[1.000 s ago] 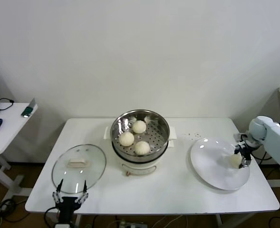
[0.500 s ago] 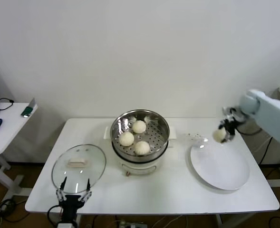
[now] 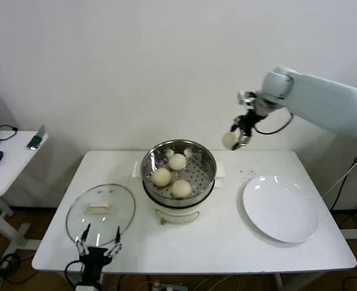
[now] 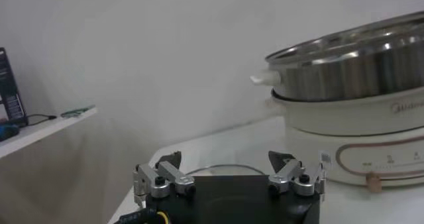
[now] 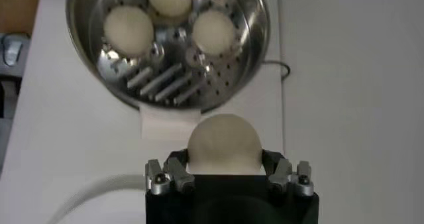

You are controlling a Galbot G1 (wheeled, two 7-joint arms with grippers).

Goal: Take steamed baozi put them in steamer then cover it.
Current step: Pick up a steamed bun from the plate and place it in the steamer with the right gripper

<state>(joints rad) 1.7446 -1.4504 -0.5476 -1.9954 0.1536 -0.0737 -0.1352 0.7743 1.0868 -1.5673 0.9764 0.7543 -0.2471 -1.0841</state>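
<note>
White surface (image 3: pixel 226 236) against a pale wall; steamer (image 3: pixel 179 156) at centre holding three baozi (image 3: pixel 172 175); right gripper (image 3: pixel 241 134) raised just right of it, jaws clamped on a fourth baozi (image 5: pixel 224 144); cover (image 3: pixel 100 209) flat at left; left gripper (image 3: pixel 97 251) at the near edge, jaws spread, empty; white plate (image 3: pixel 281 208) at right.
</note>
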